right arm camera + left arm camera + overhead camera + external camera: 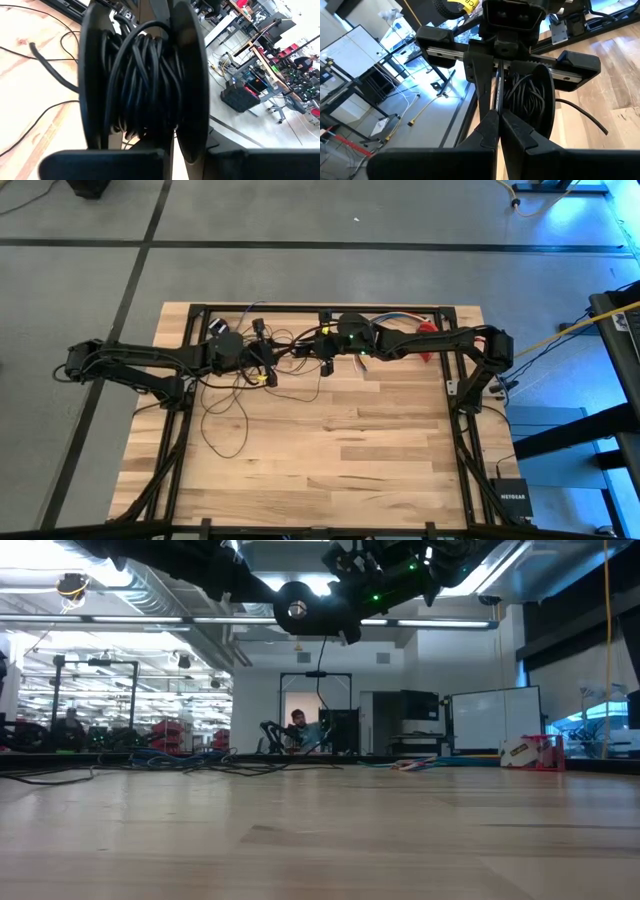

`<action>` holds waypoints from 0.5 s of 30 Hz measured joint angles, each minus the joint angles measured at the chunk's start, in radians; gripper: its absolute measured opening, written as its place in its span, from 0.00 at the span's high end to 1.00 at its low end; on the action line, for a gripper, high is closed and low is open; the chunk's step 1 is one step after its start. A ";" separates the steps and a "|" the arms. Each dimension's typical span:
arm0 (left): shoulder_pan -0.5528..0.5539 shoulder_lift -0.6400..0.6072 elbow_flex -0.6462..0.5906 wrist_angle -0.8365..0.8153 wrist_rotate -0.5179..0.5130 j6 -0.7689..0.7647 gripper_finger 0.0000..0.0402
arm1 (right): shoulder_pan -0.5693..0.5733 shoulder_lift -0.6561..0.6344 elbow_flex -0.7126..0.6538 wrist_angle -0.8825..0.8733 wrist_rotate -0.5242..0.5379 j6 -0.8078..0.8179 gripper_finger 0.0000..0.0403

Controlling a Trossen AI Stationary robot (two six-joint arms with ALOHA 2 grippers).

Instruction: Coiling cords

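The cords (pixel 240 395) were thin and dark, partly wound on a black spool (pixel 145 75) held by the right gripper (pixel 327 343), loose loops trailing near the table's (pixel 330 460) far edge. The left gripper (pixel 268 360) was pinched shut beside it

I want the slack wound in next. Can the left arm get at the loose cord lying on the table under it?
Probably yes: the loose cord lies bare on the table below the left gripper, with nothing over it. But that gripper is shut, close against the spool at the right gripper.
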 joint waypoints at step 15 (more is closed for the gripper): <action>0.000 -0.001 0.000 0.000 -0.002 0.000 1.00 | 0.006 0.011 -0.001 0.018 -0.013 0.033 0.92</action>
